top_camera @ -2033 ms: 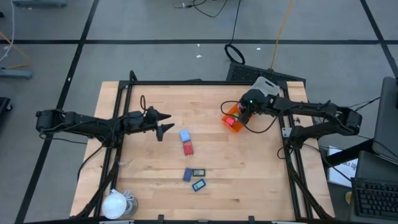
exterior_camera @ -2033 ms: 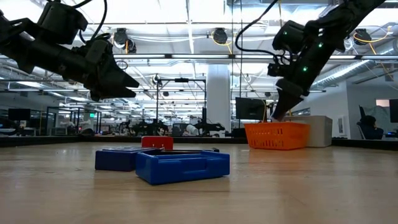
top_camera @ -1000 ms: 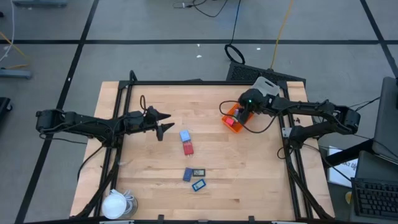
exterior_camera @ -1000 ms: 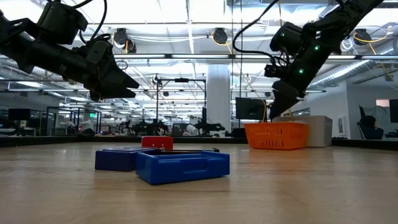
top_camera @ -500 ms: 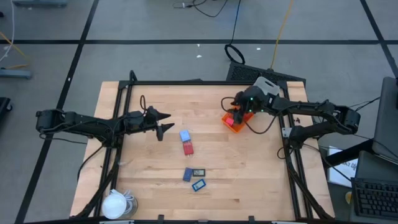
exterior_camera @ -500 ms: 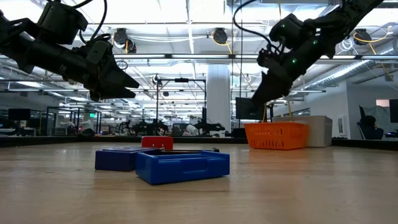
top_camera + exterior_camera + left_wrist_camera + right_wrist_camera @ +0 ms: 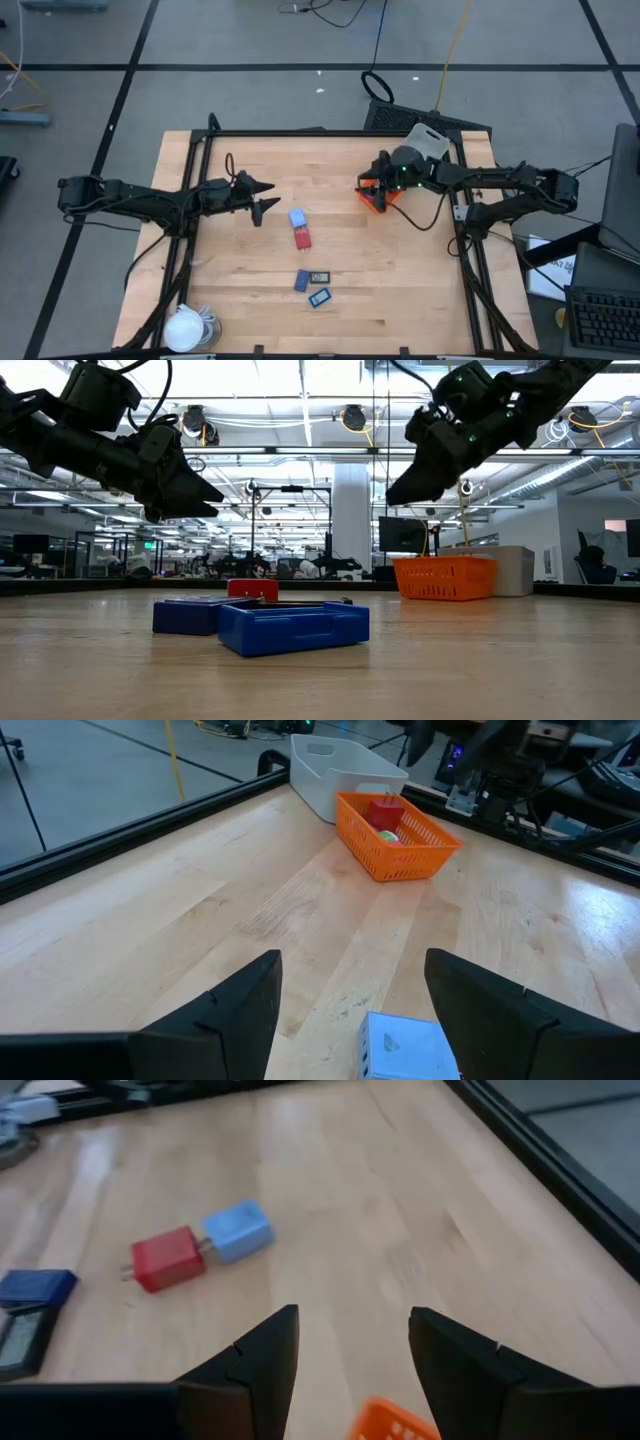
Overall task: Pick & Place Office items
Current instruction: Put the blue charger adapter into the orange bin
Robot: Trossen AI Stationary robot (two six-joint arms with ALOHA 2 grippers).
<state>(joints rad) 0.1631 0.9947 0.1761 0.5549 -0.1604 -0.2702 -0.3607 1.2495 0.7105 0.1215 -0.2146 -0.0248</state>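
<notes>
I see my right gripper (image 7: 368,185) partly open and empty above the orange basket (image 7: 375,197), with the red block (image 7: 167,1259) and pale blue cube (image 7: 238,1230) well ahead of its jaws. My left gripper (image 7: 266,198) is open too, empty, that cube just before it.

Overhead looking down, table-level camera facing the room, wrist cameras sharing the orange basket (image 7: 398,838).
</notes>
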